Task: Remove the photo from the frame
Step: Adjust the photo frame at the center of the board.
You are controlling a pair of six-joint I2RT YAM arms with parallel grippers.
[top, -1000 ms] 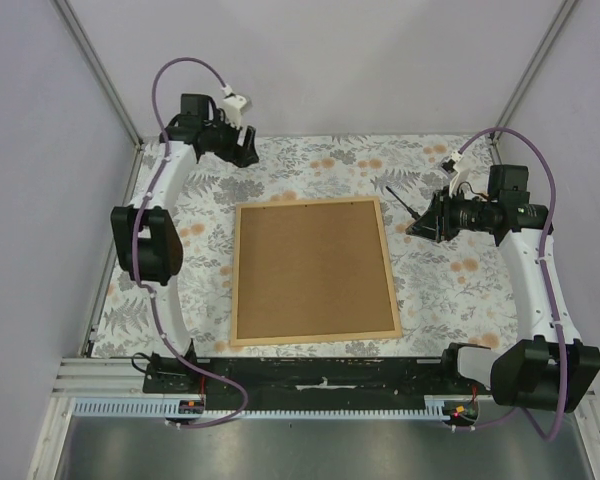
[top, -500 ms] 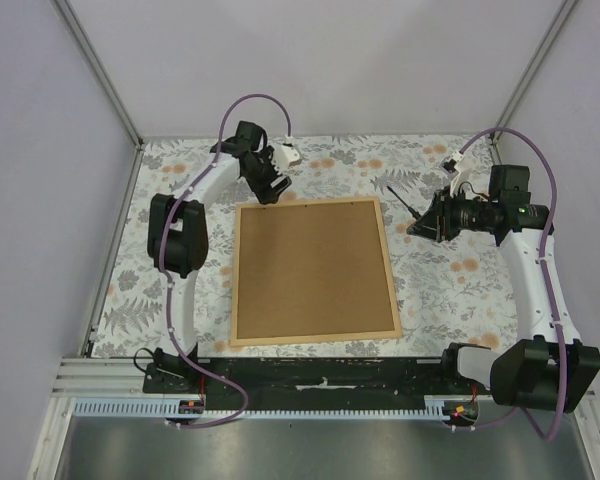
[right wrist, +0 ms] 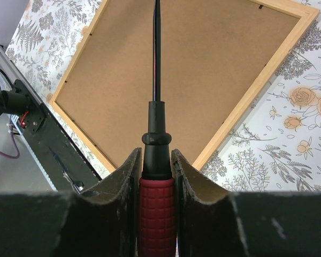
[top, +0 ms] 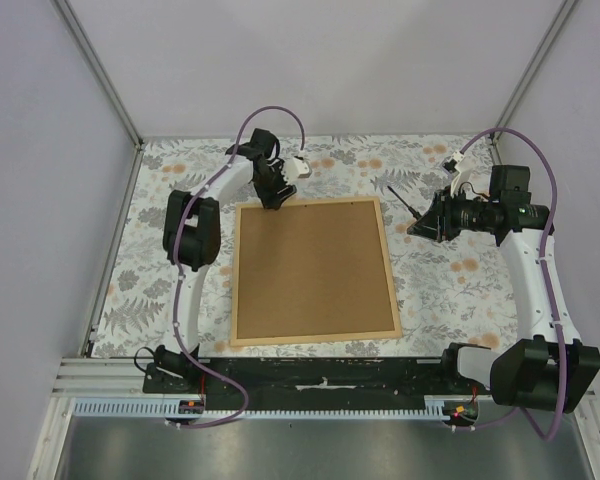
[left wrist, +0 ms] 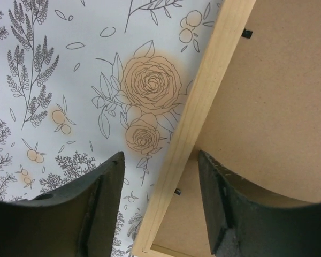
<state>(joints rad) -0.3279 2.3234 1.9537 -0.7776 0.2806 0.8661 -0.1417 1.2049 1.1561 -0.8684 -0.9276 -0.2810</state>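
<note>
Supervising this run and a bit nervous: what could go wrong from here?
The left tool straddles the frame's thin wooden edge near a corner; closing off-centre might skid the frame across the tablecloth. The right tool holds a screwdriver aimed toward the frame; its tip could gouge the backing board.

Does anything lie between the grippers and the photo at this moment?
Yes. The light-tan wooden frame lies face down, and its plain brown backing board, with small black tabs at its edge, covers everything inside. No photo is visible.
</note>
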